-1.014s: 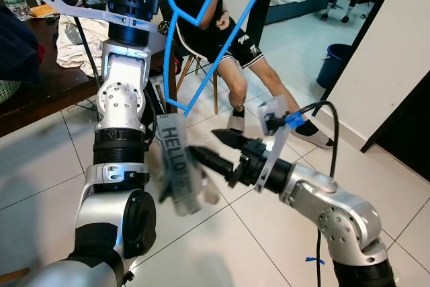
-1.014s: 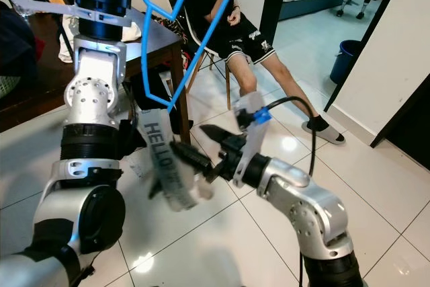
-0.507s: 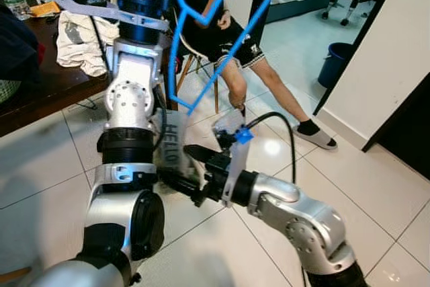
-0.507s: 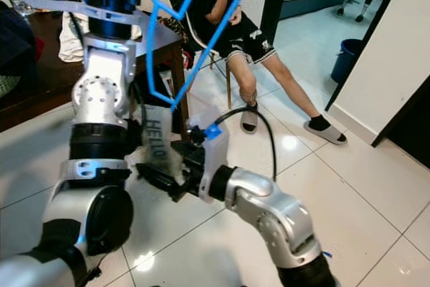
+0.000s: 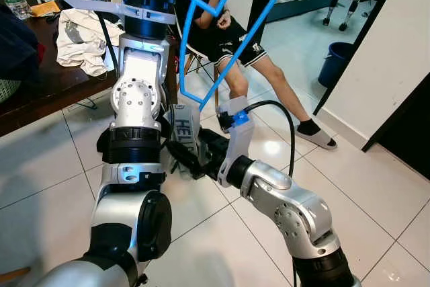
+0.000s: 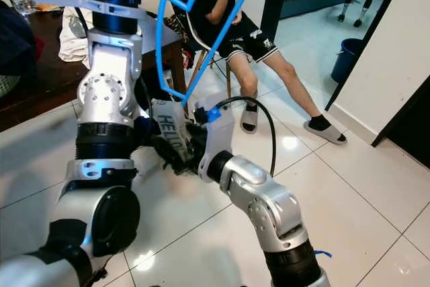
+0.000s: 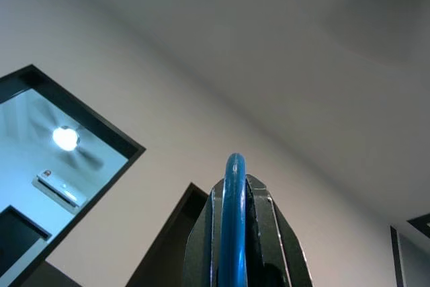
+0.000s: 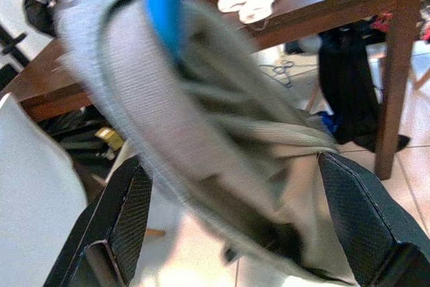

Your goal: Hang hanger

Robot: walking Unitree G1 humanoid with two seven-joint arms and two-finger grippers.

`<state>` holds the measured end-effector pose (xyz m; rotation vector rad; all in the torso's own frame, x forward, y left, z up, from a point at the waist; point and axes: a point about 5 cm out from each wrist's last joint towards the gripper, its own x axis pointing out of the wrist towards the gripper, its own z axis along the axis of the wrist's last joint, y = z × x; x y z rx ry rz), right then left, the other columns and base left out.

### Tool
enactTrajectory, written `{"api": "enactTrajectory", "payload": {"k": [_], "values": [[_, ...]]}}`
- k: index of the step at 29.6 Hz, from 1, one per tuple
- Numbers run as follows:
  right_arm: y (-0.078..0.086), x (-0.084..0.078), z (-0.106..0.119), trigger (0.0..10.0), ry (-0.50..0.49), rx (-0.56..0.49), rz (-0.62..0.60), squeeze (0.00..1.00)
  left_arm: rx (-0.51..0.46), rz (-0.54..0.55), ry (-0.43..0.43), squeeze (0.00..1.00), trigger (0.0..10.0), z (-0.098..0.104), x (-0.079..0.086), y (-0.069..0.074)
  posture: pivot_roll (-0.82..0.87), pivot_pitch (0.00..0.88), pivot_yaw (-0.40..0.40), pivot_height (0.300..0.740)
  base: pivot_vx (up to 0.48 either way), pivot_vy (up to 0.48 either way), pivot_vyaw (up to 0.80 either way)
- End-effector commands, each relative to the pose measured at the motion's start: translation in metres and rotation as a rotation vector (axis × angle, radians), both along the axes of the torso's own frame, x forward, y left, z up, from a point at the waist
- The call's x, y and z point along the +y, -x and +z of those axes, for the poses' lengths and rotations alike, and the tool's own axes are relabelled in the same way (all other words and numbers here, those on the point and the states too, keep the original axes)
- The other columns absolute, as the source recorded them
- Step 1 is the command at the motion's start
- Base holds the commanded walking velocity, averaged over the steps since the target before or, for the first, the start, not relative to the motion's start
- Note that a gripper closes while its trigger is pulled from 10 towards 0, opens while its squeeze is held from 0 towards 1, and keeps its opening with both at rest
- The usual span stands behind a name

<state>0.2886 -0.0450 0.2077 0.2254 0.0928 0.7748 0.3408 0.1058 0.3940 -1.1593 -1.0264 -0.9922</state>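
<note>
Your left arm is raised high, and the left gripper [image 7: 235,233] is clamped on the blue hanger [image 5: 225,38]; in the left wrist view the blue wire runs straight up between the two black fingers [image 7: 198,247], squeezed tight, with ceiling and a dark door frame beyond. From the head views the hanger hangs tilted in front of the robot, its lower corner down near the right arm.

A grey garment [image 5: 183,132], with "HELLO" lettering partly readable, is draped at that lower corner. Your right gripper [image 5: 191,159] is reaching in under the left arm to it. In the right wrist view its fingers [image 8: 117,220] stand spread apart on either side of the bunched grey cloth [image 8: 222,146], with the blue bar [image 8: 164,5] entering the cloth at the top. The jaws are open around the cloth, not yet pinching it; the cloth is blurred, so you can't tell if a pad touches it.

Step in hand, as I read it: the garment is being settled on the hanger before hanging. No rail or hook to hang on is visible.

Next move calls for: close the right fingers on cloth only, not the wire; keep the left grip firm so the hanger doesn't swing.

Note: a seated person [image 5: 232,38] is just behind the hanger, and a wooden table [image 5: 40,92] with a white cloth [image 5: 80,35] stands to the left. Mind the clearance.
</note>
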Motion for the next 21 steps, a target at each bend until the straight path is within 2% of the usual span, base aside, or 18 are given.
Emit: {"api": "enactTrajectory", "payload": {"k": [1,2,3,4,16,18,20,21], "values": [[-0.003,-0.002,-0.002,10.0,-0.003,0.007,-0.032,0.00,-0.033,-0.004,0.024,0.00,10.0,0.010,-0.004,0.007,0.05,0.124,-0.001,0.740,0.000,0.000,0.00],[-0.003,-0.002,-0.002,10.0,-0.003,0.007,-0.032,0.00,-0.033,-0.004,0.024,0.00,10.0,0.010,-0.004,0.007,0.05,0.124,-0.001,0.740,0.000,0.000,0.00],[-0.003,-0.002,-0.002,5.6,-0.016,0.008,-0.038,0.00,-0.020,0.003,0.030,0.00,10.0,0.010,-0.007,0.006,0.05,0.124,-0.002,0.740,0.000,0.000,0.00],[-0.004,-0.001,-0.001,0.0,-0.031,0.010,-0.045,0.00,-0.005,0.009,0.039,0.00,10.0,0.010,-0.009,0.006,0.05,0.123,-0.002,0.740,0.000,0.000,0.00],[-0.007,-0.001,-0.001,0.0,-0.073,0.023,-0.078,0.00,0.094,0.099,0.048,0.00,10.0,0.007,-0.014,-0.002,0.05,0.124,-0.001,0.740,0.000,0.000,0.00],[-0.007,-0.001,0.000,0.0,-0.083,0.029,-0.078,0.00,0.103,0.193,0.008,0.00,10.0,0.007,-0.011,-0.004,0.05,0.125,-0.002,0.740,0.000,0.000,0.00],[-0.007,-0.001,0.000,0.0,-0.083,0.029,-0.078,0.00,0.103,0.193,0.008,0.00,10.0,0.007,-0.011,-0.004,0.05,0.125,-0.002,0.740,0.000,0.000,0.00],[-0.008,-0.002,0.000,0.0,-0.087,0.034,-0.079,0.00,0.104,0.275,-0.035,0.00,10.0,0.007,-0.009,-0.005,0.05,0.125,-0.002,0.740,0.000,0.000,0.00]]}}
